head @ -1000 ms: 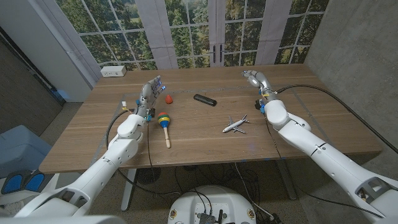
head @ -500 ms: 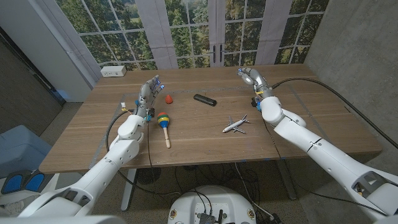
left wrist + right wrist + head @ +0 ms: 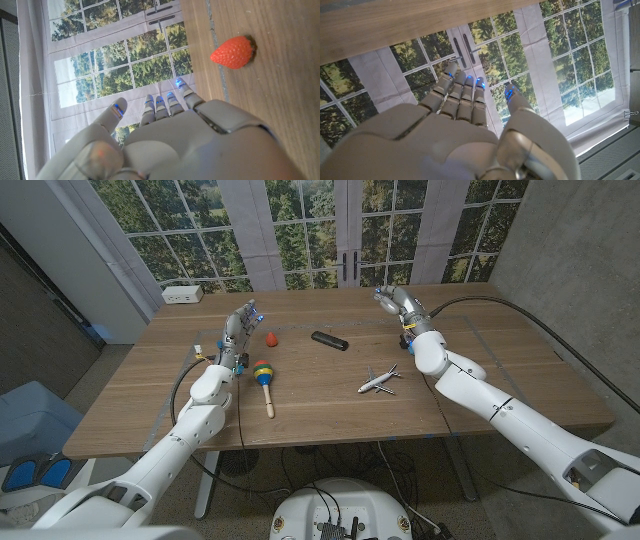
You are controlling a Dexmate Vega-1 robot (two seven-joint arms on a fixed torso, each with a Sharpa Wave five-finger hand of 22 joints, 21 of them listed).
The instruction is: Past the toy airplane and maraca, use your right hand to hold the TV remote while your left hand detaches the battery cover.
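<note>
From the head view, the right hand is up and holds nothing — fingers apart, likely to reach the one TV remote, which lies near it, toward the left hand. One toy airplane, one maraca.

Left wrist view: fingers spread, nothing held — one strawberry beside them.

Right wrist view: fingers straight, holding nothing.

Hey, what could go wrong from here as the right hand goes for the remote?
1. The right hand is raised at the table's far side, apart from the black TV remote; a low sweep might push the remote away.
2. The white toy airplane lies beside the right forearm, which may brush it.
3. The small red strawberry lies between the left hand and the remote and might get knocked.
</note>
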